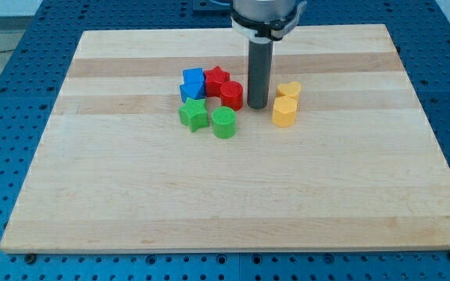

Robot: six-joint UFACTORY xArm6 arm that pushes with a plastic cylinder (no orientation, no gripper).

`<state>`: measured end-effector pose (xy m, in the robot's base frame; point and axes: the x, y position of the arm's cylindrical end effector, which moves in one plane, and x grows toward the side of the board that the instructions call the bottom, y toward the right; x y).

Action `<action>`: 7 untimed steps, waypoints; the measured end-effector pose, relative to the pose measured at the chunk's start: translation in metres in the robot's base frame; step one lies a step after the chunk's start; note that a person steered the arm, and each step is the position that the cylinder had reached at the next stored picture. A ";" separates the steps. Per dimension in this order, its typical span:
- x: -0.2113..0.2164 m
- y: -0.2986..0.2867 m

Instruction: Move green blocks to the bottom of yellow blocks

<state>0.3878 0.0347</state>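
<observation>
A green star block [194, 115] and a green round block [224, 122] lie side by side near the board's middle. Two yellow blocks lie to their right: one [289, 90] above, and a six-sided one [284, 112] just below it, touching. My tip [257, 106] stands between the red round block [232, 94] and the yellow blocks, close to both, and up and to the right of the green round block.
Two blue blocks [192, 83] and a red star block [217, 79] sit just above the green blocks, the star tight against the red round block. The wooden board [225, 203] lies on a blue perforated table.
</observation>
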 end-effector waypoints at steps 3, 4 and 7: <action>0.000 -0.042; 0.017 -0.018; 0.113 -0.053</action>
<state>0.5009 -0.0185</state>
